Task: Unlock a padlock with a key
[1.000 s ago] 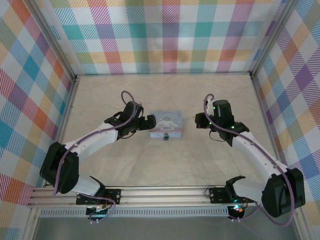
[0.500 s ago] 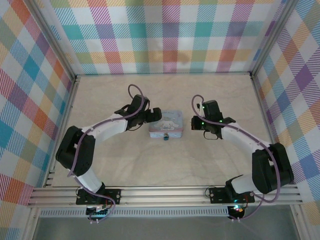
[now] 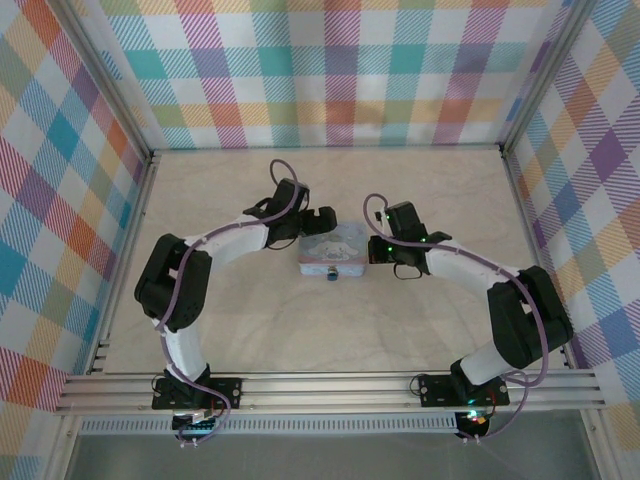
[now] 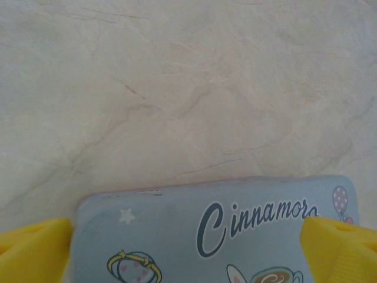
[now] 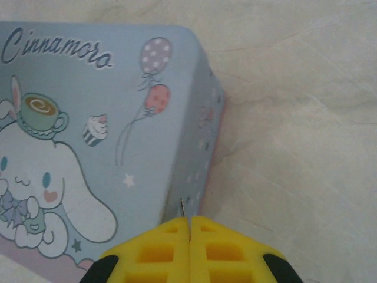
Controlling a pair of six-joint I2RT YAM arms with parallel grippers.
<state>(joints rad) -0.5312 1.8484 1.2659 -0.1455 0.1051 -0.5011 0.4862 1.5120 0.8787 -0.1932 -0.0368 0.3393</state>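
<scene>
Right gripper (image 5: 189, 223), yellow, waffle-gridded, pinches slim dark metal key (image 5: 182, 207).

The box (image 3: 335, 250) stands mid-table and blocks the centre. Beyond the box the table (image 3: 330, 180) lies bare up to the checked wall (image 3: 330, 80). In front of the box it is bare down to the arm bases, except for the padlock (image 3: 331, 274) touching the box's near edge. The left gripper (image 3: 318, 224), jaws spread wide, crowds the box's far-left corner. The right gripper (image 3: 376, 253), fingers pressed together, sits just beside the box's right side.
</scene>
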